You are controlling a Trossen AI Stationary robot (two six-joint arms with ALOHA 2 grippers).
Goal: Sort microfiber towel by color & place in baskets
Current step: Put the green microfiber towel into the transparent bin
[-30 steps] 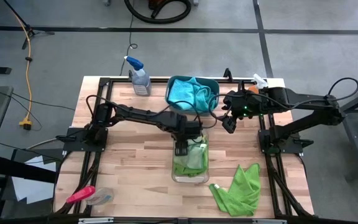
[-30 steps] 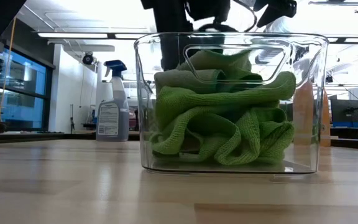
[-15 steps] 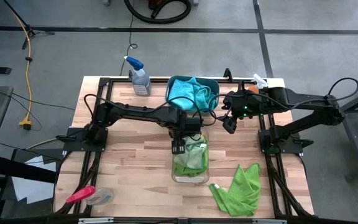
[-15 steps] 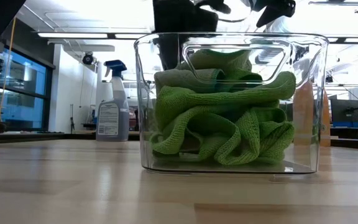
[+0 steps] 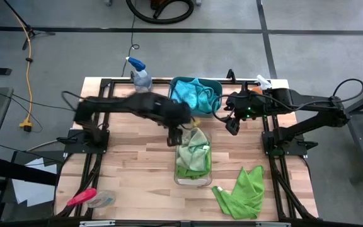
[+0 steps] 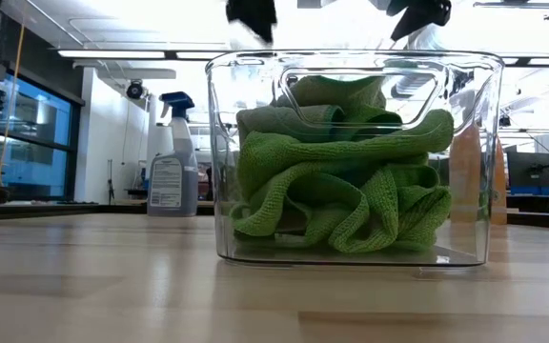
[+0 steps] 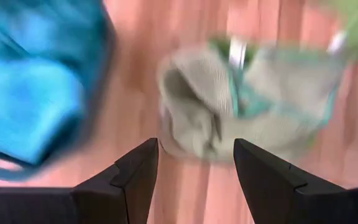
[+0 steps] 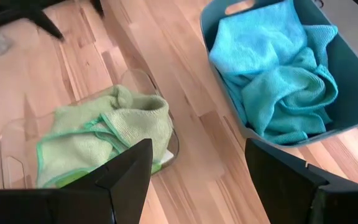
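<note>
Greens fill the clear bin [image 5: 192, 159] mid-table, blues the teal tub [image 5: 196, 94] by the far edge. Left tool [image 5: 172, 137] beside the bin, open, empty. Right tool [image 5: 232, 125] waits, open. One green towel [image 5: 242, 192] lies loose near the front edge.

We saw the clear bin [image 6: 354, 157] standing on the wooden table [image 6: 112, 295], packed with crumpled lime green towels [image 6: 346, 171]. A spray bottle [image 6: 172, 157] stood farther back, to the bin's left.
</note>
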